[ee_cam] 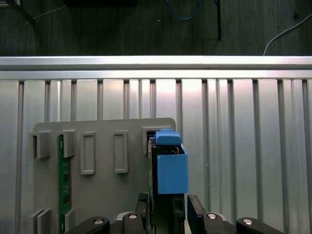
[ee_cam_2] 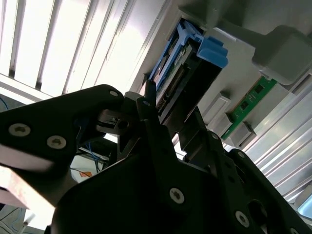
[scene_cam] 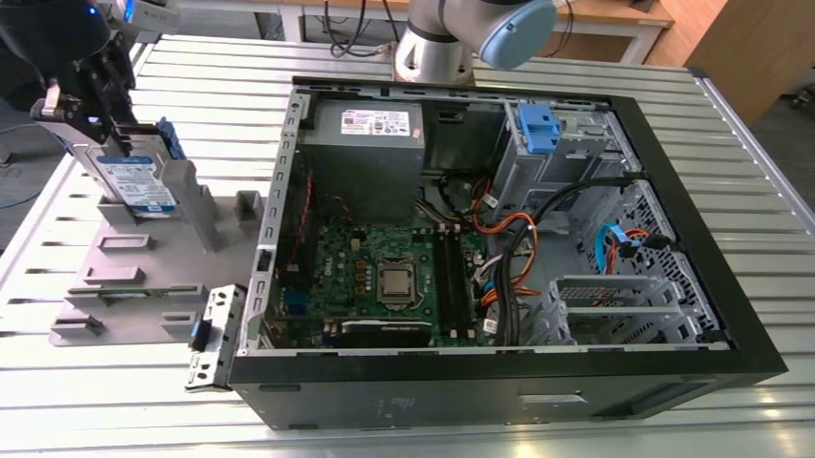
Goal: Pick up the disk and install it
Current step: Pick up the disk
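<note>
The disk stands on edge in a slot of the grey fixture plate, at the exterior view's left; its white-and-blue label faces the camera and its blue rail runs along its edge. My gripper comes down on the disk's upper end. In the first wrist view its two black fingers flank the disk closely, and the gripper looks shut on it. The second wrist view shows the disk between the gripper's fingers.
The open computer case lies at the exterior view's right, holding a grey power-supply box, a motherboard and a drive cage with a blue clip. A green memory stick sits on the fixture. The slatted metal table surrounds everything.
</note>
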Controlling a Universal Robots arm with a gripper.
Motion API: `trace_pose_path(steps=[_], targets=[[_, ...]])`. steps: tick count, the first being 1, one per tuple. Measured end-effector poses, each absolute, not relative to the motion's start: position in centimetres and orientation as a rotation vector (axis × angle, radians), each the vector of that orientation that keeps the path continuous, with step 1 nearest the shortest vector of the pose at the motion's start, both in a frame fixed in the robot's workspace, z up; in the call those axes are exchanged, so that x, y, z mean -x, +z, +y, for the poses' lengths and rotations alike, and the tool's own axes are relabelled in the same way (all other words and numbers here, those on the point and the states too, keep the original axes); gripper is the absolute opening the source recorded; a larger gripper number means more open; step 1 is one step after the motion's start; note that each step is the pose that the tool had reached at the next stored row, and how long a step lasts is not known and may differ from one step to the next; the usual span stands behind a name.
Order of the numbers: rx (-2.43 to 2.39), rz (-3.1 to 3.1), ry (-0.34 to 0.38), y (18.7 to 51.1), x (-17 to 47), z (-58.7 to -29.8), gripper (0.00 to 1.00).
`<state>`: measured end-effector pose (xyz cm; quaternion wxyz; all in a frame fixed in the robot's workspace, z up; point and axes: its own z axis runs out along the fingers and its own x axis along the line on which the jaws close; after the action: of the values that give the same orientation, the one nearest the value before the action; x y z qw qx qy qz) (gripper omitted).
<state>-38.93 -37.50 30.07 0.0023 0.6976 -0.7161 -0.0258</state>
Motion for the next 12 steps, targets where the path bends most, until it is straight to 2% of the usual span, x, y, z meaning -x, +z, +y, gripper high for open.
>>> trace_pose_path(steps=[12], targets=[[-2.188,-2.246,-0.081,30.06,39.10,-37.50,0.45]])
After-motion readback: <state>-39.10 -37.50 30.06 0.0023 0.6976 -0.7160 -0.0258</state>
